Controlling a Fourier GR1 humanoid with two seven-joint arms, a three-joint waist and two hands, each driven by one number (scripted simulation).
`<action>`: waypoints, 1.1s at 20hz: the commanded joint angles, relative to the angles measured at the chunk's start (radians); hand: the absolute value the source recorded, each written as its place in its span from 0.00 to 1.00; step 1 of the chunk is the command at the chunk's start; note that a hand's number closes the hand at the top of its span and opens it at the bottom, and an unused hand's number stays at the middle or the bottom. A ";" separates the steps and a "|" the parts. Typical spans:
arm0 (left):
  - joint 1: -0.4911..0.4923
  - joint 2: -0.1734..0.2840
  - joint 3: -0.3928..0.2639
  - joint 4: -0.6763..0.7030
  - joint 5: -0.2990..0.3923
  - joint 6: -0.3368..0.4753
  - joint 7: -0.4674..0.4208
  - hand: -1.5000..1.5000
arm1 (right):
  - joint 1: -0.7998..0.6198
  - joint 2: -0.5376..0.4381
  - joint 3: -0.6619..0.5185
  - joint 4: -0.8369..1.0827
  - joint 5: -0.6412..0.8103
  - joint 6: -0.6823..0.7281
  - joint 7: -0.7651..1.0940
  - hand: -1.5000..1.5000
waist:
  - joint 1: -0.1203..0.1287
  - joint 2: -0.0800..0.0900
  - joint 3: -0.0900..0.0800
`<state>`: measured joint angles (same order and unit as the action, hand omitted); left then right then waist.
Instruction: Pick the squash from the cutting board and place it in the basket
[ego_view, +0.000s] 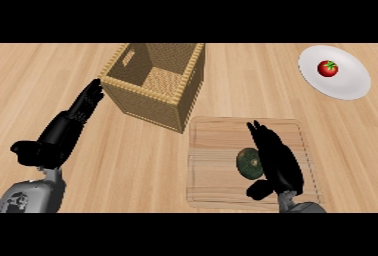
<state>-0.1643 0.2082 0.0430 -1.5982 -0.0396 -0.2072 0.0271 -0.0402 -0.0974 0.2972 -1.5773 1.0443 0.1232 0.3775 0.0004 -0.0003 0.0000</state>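
A dark green squash (249, 162) lies near the middle of the wooden cutting board (214, 145). My right hand (277, 160) stands just right of it, fingers straight and pointing away from me, thumb low near the squash's near side. The hand touches or nearly touches the squash and hides its right edge. A tall woven basket (173, 102) stands beyond the board to the upper left, its opening tilted toward me. My left hand (74, 120) rests open at the left, fingertips close to the basket's left corner.
A white plate (347, 85) with a red tomato (328, 68) sits at the far right. The wooden counter (118, 165) spreads between my left arm and the board.
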 joint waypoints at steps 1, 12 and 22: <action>0.008 0.026 0.042 0.013 0.003 -0.032 -0.027 0.50 | 0.000 0.033 0.011 0.065 0.009 -0.021 -0.021 0.00 | 0.000 0.000 0.000; -0.023 -0.029 0.010 -0.010 -0.028 -0.012 0.022 0.50 | -0.084 -0.011 -0.034 0.171 0.001 0.060 -0.117 1.00 | 0.000 0.000 0.000; -0.016 -0.032 -0.018 -0.025 -0.017 -0.047 0.007 0.50 | -0.153 0.094 0.403 0.136 0.068 -0.004 0.307 1.00 | 0.092 0.015 0.000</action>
<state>-0.1622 0.1771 0.0365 -1.6335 -0.0576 -0.2407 0.0434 -0.1514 -0.0655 0.5565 -1.4766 1.1460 0.1597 0.5255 0.0403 -0.0073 -0.0174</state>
